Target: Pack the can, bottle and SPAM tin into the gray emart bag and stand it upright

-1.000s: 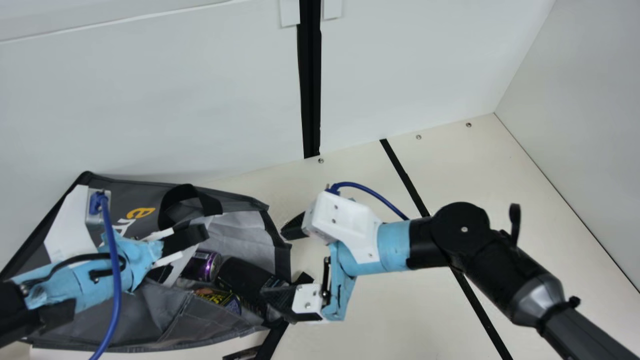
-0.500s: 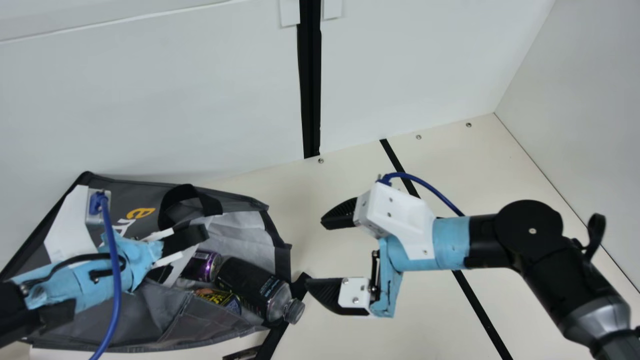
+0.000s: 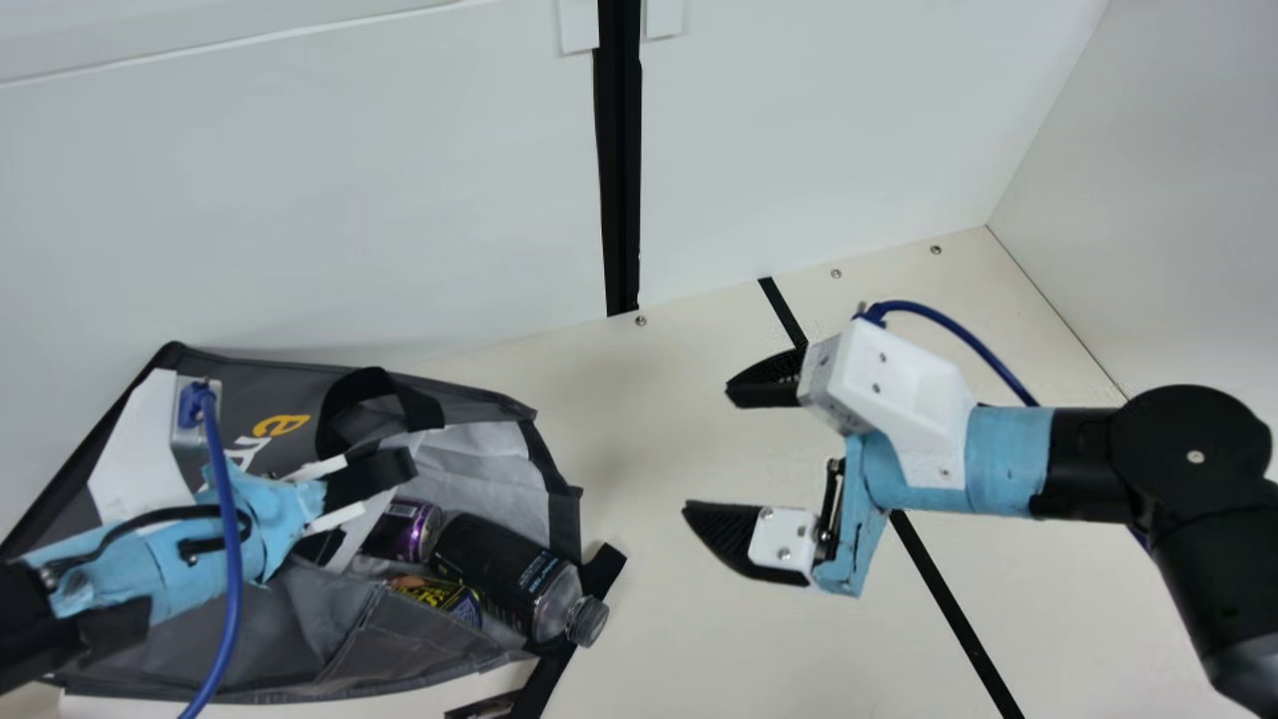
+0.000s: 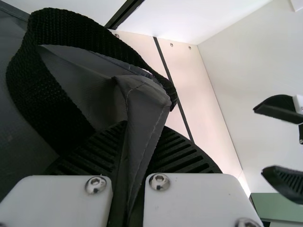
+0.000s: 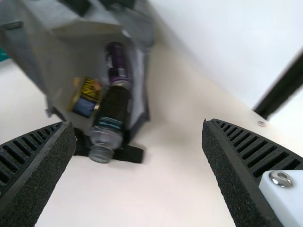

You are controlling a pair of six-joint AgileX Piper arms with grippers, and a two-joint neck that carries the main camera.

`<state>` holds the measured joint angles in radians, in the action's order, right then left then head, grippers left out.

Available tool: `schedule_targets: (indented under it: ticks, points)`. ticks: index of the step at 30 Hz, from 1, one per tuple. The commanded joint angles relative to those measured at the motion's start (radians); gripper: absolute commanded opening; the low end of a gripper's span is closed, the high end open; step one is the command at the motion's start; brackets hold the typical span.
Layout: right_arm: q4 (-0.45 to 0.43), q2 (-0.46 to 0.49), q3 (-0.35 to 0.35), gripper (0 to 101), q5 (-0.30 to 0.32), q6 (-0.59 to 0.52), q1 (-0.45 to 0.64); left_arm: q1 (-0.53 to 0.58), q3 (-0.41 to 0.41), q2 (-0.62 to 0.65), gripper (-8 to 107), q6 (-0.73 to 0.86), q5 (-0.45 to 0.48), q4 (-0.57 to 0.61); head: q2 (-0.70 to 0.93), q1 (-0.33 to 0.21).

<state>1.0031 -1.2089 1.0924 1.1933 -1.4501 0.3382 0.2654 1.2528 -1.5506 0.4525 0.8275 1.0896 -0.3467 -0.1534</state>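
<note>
one right hand (image 3: 707, 449) farther from bottle (image 3: 519, 581)

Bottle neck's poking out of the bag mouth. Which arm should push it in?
Right, I'd say. The right gripper is open, empty and facing the bag's mouth, where the bottle sticks out. The left gripper is clamped on the bag's fabric, probably better left holding it.

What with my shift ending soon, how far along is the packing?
The can, SPAM tin and bottle already lie in the bag, though the bottle's cap pokes out of its mouth. The left pincer grips a fold of the bag; the right pincer is open and empty. Left to do: stand the bag upright, since it lies on its side, probably after tucking the bottle in.
</note>
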Motion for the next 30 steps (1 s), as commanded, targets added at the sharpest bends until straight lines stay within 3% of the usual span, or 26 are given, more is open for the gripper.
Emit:
schedule_targets:
  ticks: [1,8,17,23,30]
  points:
    - [-0.021,0.006,0.015,95,-0.024,0.032,0.015,0.000,0.000,0.000,-8,0.000,0.000,0.000,-0.002,-0.021]
    - [-0.148,0.030,0.065,95,-0.105,0.168,0.036,0.000,0.000,0.000,-8,0.000,0.000,0.000,-0.002,-0.021]
    - [-0.383,0.067,0.119,95,-0.183,0.380,0.021,0.000,0.000,0.000,-8,0.000,0.000,0.000,-0.002,-0.021]
    - [-0.544,0.085,0.149,95,-0.203,0.545,0.002,0.000,0.000,0.000,-8,0.000,0.000,0.000,-0.002,-0.021]
    - [-0.717,0.095,0.186,95,-0.184,0.742,-0.027,0.000,0.000,0.000,-8,0.000,0.000,0.000,-0.002,-0.021]
